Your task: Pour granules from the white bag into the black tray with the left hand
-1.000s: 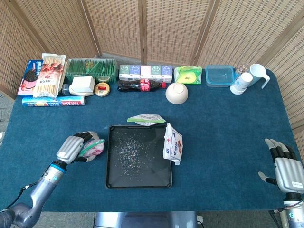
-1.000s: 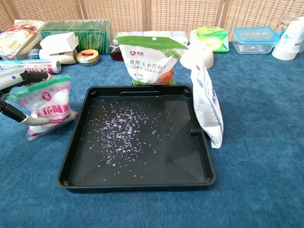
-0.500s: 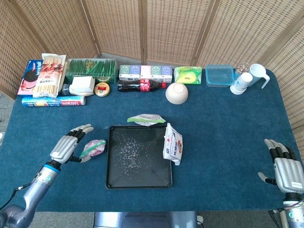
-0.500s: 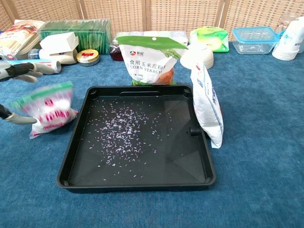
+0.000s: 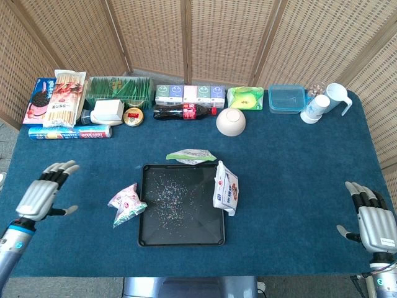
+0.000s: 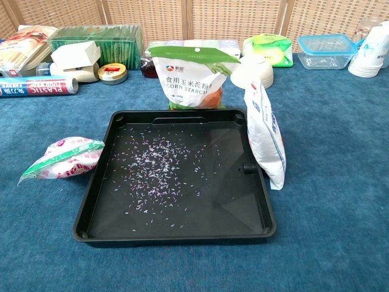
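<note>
The black tray [image 5: 149, 233] [image 6: 97, 188] lies mid-table with purple granules [image 5: 169, 198] [image 6: 159, 170] scattered over its floor. The white bag with a green top and pink print [image 5: 126, 203] [image 6: 64, 159] lies on its side on the cloth against the tray's left rim. My left hand [image 5: 43, 193] hovers far to the left of it, fingers spread, holding nothing; the chest view does not show it. At the table's front right corner my right hand [image 5: 372, 217] hovers, fingers apart and empty.
A corn starch bag [image 6: 191, 76] stands behind the tray, and a white pouch [image 5: 226, 188] [image 6: 265, 137] leans on its right rim. Along the back: snack boxes [image 5: 56, 98], plastic wrap roll [image 5: 69, 131], cola bottle [image 5: 184, 112], bowl [image 5: 231, 121], blue-lidded container [image 5: 287, 99], cups [image 5: 322, 104].
My left hand let go of the white bag and drew away to the left. The bag dropped onto its side beside the tray. The right hand stayed put.
</note>
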{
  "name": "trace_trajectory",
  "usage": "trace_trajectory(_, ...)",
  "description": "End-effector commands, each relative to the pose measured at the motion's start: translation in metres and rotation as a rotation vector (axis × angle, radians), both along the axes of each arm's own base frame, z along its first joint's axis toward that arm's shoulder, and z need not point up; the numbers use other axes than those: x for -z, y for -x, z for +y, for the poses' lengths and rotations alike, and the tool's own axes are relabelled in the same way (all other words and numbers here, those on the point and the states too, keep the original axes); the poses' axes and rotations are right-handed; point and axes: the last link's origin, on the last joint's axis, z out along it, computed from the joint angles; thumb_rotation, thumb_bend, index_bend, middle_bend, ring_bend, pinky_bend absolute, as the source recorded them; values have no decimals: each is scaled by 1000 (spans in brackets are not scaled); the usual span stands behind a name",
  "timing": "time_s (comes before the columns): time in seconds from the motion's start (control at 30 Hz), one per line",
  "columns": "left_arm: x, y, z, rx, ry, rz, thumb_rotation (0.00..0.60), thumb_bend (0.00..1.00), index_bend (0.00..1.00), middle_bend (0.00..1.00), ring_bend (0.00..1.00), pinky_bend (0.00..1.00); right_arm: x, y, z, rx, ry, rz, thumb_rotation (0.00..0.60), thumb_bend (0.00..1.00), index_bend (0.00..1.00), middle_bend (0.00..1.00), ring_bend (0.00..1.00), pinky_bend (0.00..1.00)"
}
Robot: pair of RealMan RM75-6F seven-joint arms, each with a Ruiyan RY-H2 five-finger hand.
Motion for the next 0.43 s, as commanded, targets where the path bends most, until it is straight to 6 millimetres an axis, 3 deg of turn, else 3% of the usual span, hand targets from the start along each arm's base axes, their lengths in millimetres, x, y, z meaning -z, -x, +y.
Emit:
trace_trajectory(0.03, -18, 14, -20, -19, -69, 37, 600, 0, 20, 0, 5, 76, -1, 0, 0, 1, 3, 0, 600, 0, 27, 103, 123, 99)
trace_trajectory(0.17, -34, 29, -48, -79, -161, 124, 600, 0, 20, 0, 5, 76, -3, 1, -1, 2, 16, 0, 600, 0, 28, 103, 123, 99)
trace_trajectory(0.43, -41, 21, -67, -39, -213, 109, 600, 0, 20, 0, 5, 75, -4, 1, -1, 2, 22, -1, 600, 0, 27, 103, 123, 99)
